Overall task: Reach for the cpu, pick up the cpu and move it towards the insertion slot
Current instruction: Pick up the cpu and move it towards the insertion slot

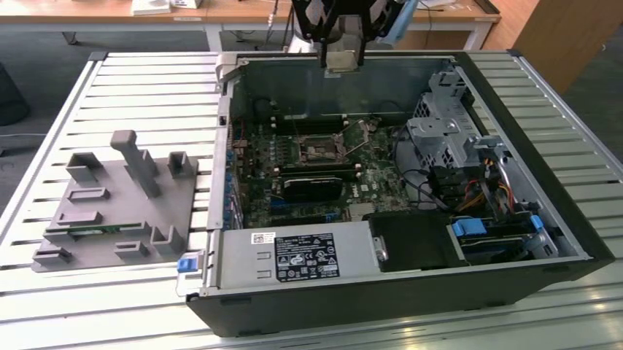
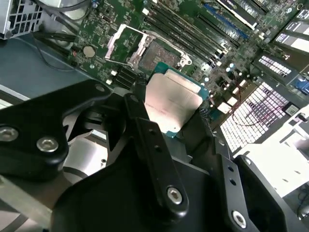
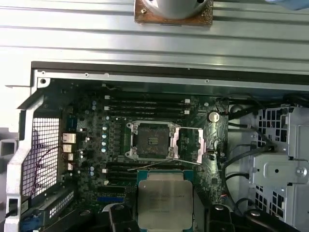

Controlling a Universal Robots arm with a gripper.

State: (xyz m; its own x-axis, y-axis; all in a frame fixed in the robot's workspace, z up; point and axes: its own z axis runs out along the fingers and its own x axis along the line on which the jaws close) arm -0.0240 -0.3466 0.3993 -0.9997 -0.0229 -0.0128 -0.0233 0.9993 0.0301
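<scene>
A: Second wrist view first. What is the gripper [image 2: 179,113] doing?

B: Its black fingers [image 2: 145,130] are clamped on the cpu [image 2: 171,104], one on each side. The chip's silver top faces up.

A: Where is the insertion slot [image 2: 147,50]?

B: Just past the chip, down on the green board. Its metal frame is flipped open. The chip is held above the board, not touching the slot.

A: And in the first wrist view?

B: The cpu [image 3: 165,199] sits near the insertion slot [image 3: 150,141].

A: The exterior view?

B: The gripper [image 1: 340,64] hangs over the open computer case [image 1: 545,219] on the table [image 1: 127,80].
</scene>
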